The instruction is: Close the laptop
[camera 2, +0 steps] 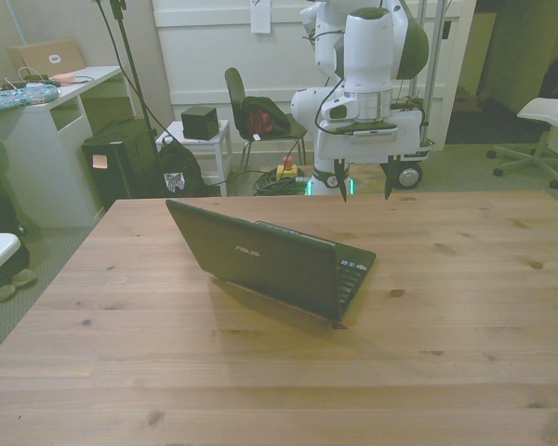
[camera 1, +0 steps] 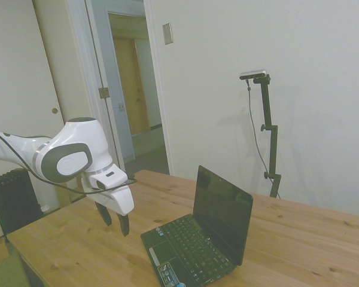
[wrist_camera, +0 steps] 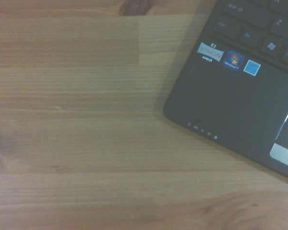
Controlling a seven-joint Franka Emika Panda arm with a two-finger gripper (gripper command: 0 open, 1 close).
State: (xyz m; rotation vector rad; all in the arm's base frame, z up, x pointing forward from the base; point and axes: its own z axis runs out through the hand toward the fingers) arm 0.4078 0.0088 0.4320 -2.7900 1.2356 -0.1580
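Wood grain filled most of my screens: the table (camera 2: 465, 307) ran bare and pale around the one thing on it. From the front view, nearest me sat the laptop (camera 2: 270, 260), open, its matte lid facing the camera and leaning back past upright, a faint logo on it. It stood roughly at the middle of the table, a touch toward 10 o'clock. Beyond it, at about 1 o'clock from the laptop, the gripper (camera 2: 364, 183) hung above the far edge of the table, fingers pointed down and spread well apart, holding nothing. In the side view I saw the gripper (camera 1: 115, 222) hovering beside the keyboard end, clear of the laptop (camera 1: 197, 239). My wrist view showed a palm-rest corner of the laptop (wrist_camera: 235, 100) with small stickers (wrist_camera: 229, 58), and table (wrist_camera: 77, 120) beside it.
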